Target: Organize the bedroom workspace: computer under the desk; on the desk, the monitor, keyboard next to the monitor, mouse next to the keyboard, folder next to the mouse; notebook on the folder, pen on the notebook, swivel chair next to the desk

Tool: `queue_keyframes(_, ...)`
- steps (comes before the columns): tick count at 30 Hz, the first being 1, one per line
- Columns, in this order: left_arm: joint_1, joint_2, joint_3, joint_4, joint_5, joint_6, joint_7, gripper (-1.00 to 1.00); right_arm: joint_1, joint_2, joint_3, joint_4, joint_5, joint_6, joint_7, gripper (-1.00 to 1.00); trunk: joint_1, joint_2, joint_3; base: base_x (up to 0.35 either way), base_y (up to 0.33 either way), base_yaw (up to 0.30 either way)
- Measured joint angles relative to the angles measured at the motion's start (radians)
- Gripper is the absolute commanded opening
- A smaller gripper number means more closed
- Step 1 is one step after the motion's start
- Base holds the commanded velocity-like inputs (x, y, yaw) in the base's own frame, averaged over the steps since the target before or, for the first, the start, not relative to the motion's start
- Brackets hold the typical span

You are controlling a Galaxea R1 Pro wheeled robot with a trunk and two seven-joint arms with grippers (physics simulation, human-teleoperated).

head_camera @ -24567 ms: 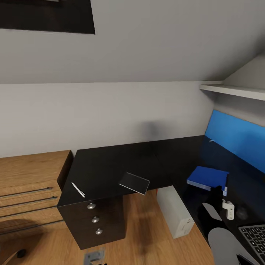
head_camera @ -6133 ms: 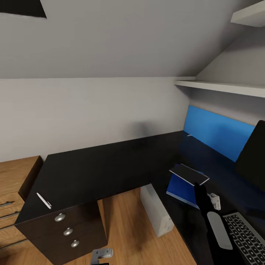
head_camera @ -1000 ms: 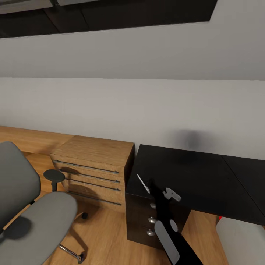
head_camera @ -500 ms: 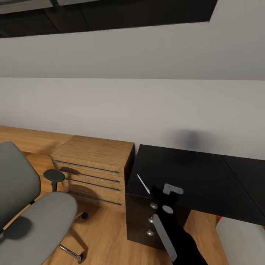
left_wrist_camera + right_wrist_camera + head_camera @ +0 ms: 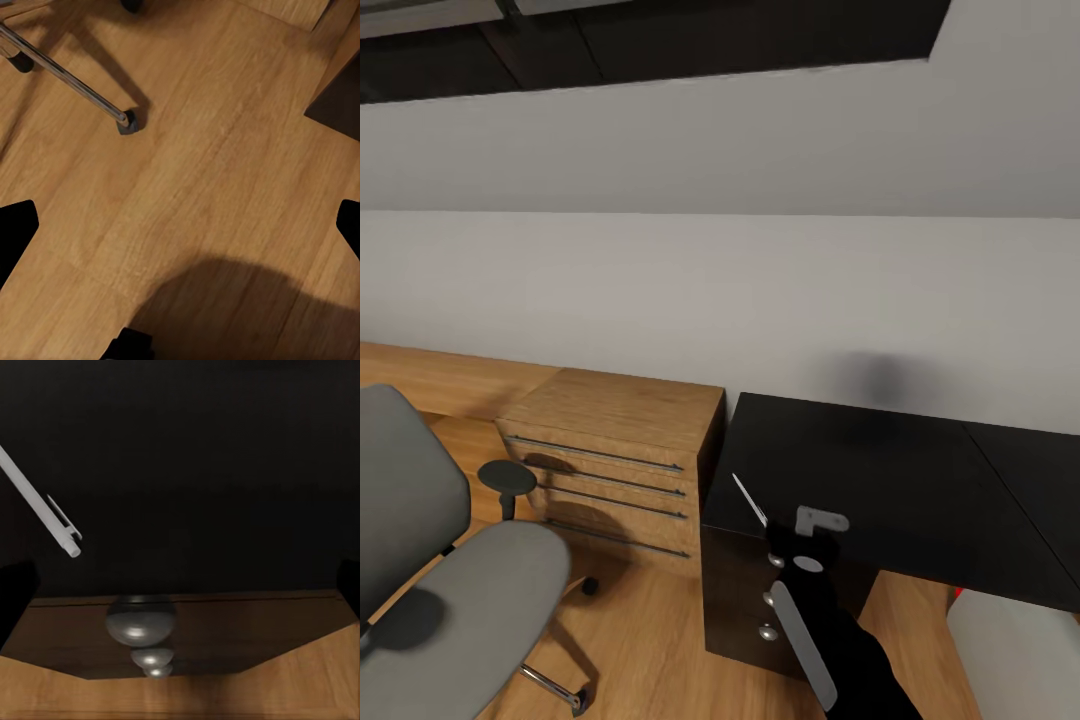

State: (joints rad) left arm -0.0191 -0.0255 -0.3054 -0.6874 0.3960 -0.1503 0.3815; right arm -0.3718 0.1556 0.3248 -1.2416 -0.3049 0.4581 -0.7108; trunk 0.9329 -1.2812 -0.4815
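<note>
Bedroom corner, grey wall, wood floor.

Pen: white, lying flat near the front corner of the desk, above the knobbed drawers; a pickup is judged the step in hand, for the notebook stack.

Right gripper: poised just beside the pen, over the desk edge; fingers spread wide apart, nothing held.

Left gripper: aimed at the floor, fingers likewise apart, idle.

Swivel chair: parked well apart from the desk, beside a light-wood cabinet.

Computer: partly seen under the desk.
</note>
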Motion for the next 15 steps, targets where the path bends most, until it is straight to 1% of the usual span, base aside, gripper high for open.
queue_keyframes(5, 0.000, -0.001, -0.003, 0.001, 0.000, 0.001, 0.000, 1.00, -0.012, -0.001, -0.002, 0.017, 0.006, 0.007, 0.026, 1.00, 0.000, 0.000, 0.000, 0.000, 0.000, 0.000)
queue_keyframes(8, 0.000, -0.001, -0.005, 0.003, -0.001, 0.001, -0.001, 1.00, -0.076, -0.002, -0.003, 0.023, 0.010, 0.010, 0.043, 1.00, 0.000, 0.000, 0.000, 0.000, 0.000, 0.000)
queue_keyframes(9, 0.000, -0.001, -0.006, 0.004, -0.001, 0.001, -0.002, 1.00, -0.171, -0.006, -0.005, 0.082, 0.011, 0.010, 0.056, 1.00, 0.000, 0.000, 0.000, 0.000, 0.000, 0.000)
queue_keyframes(10, 0.000, -0.001, -0.007, 0.004, -0.001, 0.001, -0.002, 1.00, -0.249, -0.014, -0.006, 0.133, 0.013, 0.010, 0.067, 1.00, 0.000, 0.000, 0.000, 0.000, 0.000, 0.000)
queue_keyframes(11, 0.000, -0.001, -0.007, 0.005, -0.001, 0.001, -0.003, 1.00, -0.276, -0.019, -0.007, 0.164, 0.011, 0.009, 0.077, 1.00, 0.000, 0.000, 0.000, 0.000, 0.000, 0.000)
queue_keyframes(12, 0.000, -0.001, -0.007, 0.005, -0.001, 0.001, -0.003, 1.00, -0.331, -0.032, -0.008, 0.229, 0.012, 0.006, 0.105, 1.00, 0.000, 0.000, 0.000, 0.000, 0.000, 0.000)
queue_keyframes(13, 0.000, -0.001, -0.007, 0.005, -0.001, 0.001, -0.004, 1.00, -0.360, -0.038, -0.008, 0.265, 0.011, 0.004, 0.126, 1.00, 0.000, 0.000, 0.000, 0.000, 0.000, 0.000)
queue_keyframes(14, 0.000, -0.002, -0.008, 0.005, -0.001, 0.001, -0.004, 1.00, -0.410, -0.048, -0.009, 0.335, 0.013, -0.005, 0.175, 1.00, 0.000, 0.000, 0.000, 0.000, 0.000, 0.000)
queue_keyframes(15, 0.000, -0.002, -0.008, 0.005, -0.002, 0.000, -0.004, 1.00, -0.434, -0.052, -0.010, 0.372, 0.012, -0.013, 0.205, 1.00, 0.000, 0.000, 0.000, 0.000, 0.000, 0.000)
